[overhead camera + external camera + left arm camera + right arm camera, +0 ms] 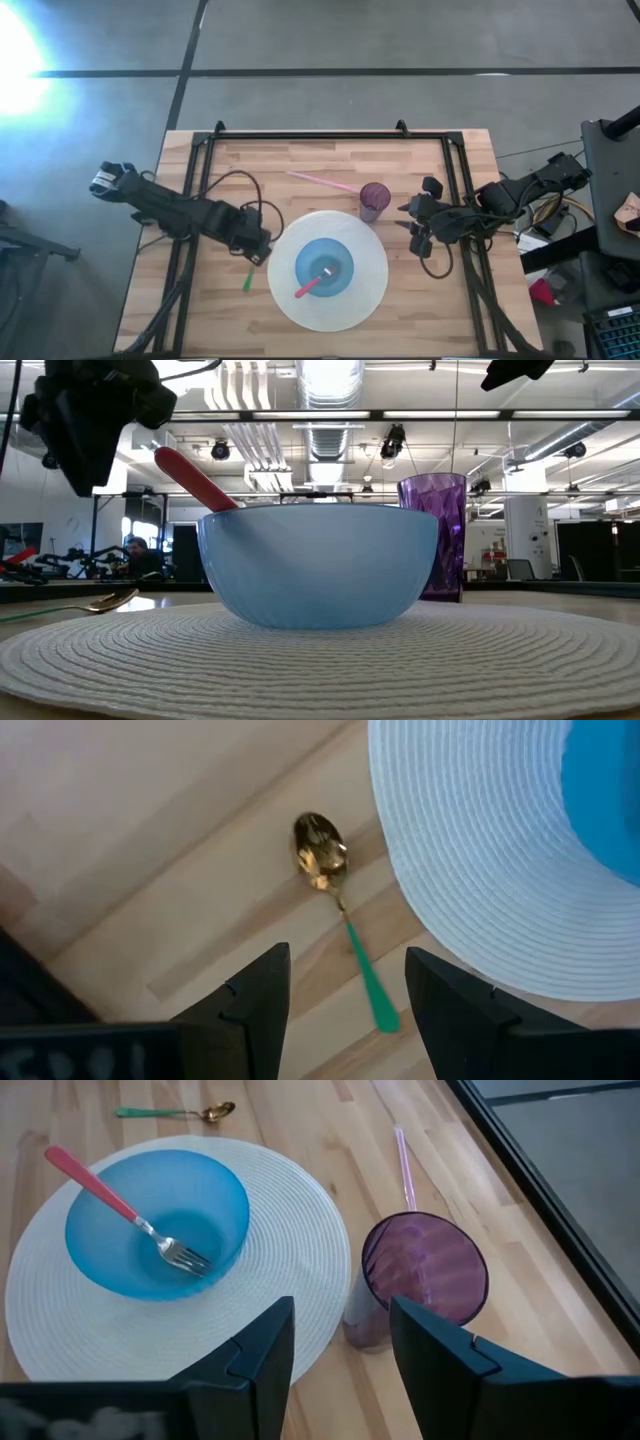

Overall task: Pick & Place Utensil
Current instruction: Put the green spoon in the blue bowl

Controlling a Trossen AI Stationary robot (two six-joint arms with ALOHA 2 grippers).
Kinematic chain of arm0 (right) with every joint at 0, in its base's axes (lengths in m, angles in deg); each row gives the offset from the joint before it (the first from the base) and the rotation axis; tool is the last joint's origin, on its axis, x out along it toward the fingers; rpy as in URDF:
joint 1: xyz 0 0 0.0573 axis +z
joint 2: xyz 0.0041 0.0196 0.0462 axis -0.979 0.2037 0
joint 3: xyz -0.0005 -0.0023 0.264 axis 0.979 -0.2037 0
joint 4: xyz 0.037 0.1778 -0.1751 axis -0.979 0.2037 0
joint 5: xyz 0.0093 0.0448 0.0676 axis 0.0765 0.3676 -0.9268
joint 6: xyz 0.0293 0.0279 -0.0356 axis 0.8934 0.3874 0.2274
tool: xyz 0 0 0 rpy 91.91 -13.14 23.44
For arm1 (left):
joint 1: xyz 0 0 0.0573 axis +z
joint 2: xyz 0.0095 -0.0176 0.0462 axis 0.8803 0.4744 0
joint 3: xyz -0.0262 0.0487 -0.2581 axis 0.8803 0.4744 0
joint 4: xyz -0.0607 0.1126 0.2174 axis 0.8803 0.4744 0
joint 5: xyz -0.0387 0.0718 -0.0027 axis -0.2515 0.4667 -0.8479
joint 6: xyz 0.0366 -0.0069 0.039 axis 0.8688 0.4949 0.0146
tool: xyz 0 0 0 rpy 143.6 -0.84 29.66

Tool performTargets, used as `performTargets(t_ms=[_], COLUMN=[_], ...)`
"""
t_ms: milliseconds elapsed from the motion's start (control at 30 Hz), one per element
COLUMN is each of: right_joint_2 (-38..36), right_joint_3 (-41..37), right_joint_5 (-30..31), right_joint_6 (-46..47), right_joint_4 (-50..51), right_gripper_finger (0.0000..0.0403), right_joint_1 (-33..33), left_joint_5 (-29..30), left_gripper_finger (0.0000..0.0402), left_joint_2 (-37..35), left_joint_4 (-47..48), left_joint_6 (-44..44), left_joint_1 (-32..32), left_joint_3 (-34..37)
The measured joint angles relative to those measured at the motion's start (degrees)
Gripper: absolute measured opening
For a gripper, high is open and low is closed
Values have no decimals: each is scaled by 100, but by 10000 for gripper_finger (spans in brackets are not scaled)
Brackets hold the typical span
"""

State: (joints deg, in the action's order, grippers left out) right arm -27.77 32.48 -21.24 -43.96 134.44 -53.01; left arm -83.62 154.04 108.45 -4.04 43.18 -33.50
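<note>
On the near half of the table, a red-handled fork (312, 285) already rests tines-down inside the blue bowl (345, 258) at the centre of the round white placemat (372, 298), so one utensil appears placed. Just left of the placemat, the green-handled spoon (340, 906) still lies flat on the wooden table (330, 160) under the left gripper (346, 986), whose fingers are spread and hold nothing, so its pick remains outstanding. Farther back, the purple cup (424, 1271) and pink straw (322, 181) stand apart, and the right gripper (340, 1328) waits at the right, spread and empty.
</note>
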Motion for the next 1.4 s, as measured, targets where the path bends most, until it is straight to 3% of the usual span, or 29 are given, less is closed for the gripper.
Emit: performTargets(t_ms=[200,800,1000,1400], right_joint_2=[0,0,0,0], right_joint_3=[0,0,-15,-15], right_joint_5=[-2,-61,-59,-57], right_joint_6=[0,-2,-2,175], right_joint_4=[-2,-7,-12,-11], right_gripper_finger=[161,161,167,157], right_joint_1=[0,0,0,0], left_joint_5=[-40,113,281,430], left_gripper_finger=[190,190,190,190], left_joint_2=[-20,26,26,251], left_joint_4=[-612,-1115,-1758,-1948], left_joint_6=[-388,-1584,-1781,-2176], left_joint_1=[-211,-574,-718,-987], left_joint_3=[399,1104,1401,1505])
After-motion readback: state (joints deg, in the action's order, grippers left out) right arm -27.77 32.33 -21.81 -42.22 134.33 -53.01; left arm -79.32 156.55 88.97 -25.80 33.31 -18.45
